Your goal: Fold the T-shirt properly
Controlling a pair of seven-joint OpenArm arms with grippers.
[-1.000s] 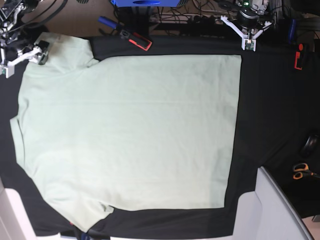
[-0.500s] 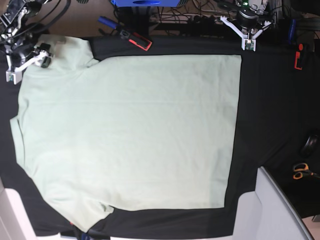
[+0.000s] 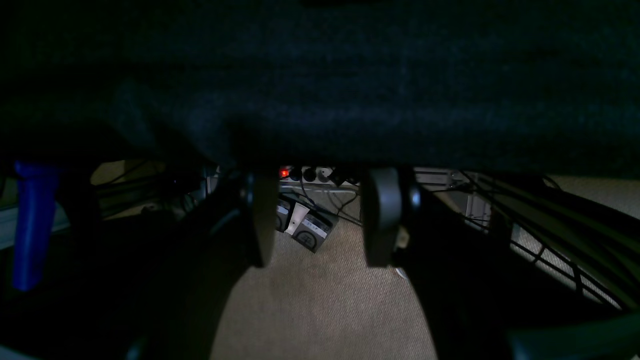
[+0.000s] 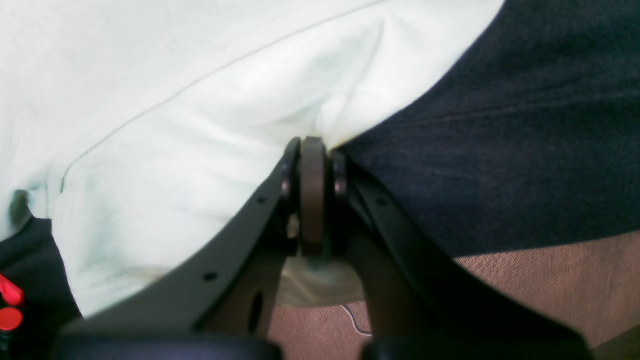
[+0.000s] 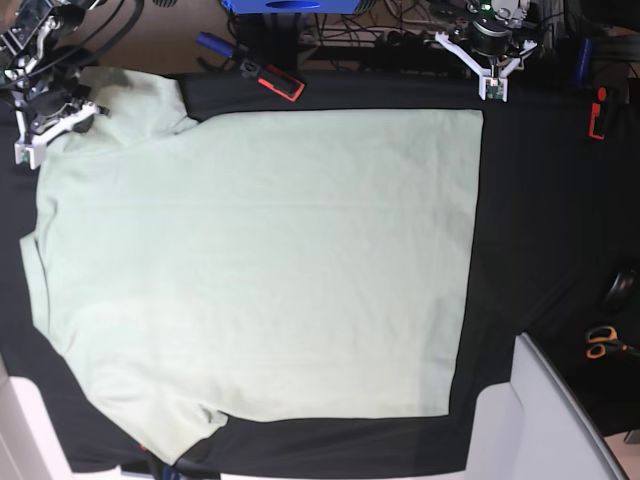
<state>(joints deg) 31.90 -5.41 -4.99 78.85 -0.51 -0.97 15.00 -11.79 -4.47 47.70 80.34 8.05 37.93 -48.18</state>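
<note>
A black tablecloth [image 5: 540,220] covers the work surface, with beige carpet [image 3: 320,300] visible beyond its far edge. The T-shirt [image 5: 260,260] lies flat across the centre and 9 o'clock side of the base view; its straight hem runs along the 3 o'clock side, leaving a broad bare strip of cloth there. At 10 o'clock the right gripper [image 4: 312,150] has its jaws pressed together on the edge of the upper sleeve, puckering the fabric. At 1 o'clock the left gripper [image 3: 320,220] hangs off the table edge, jaws parted, holding nothing. Scissors [image 5: 603,342] lie at 4 o'clock.
</note>
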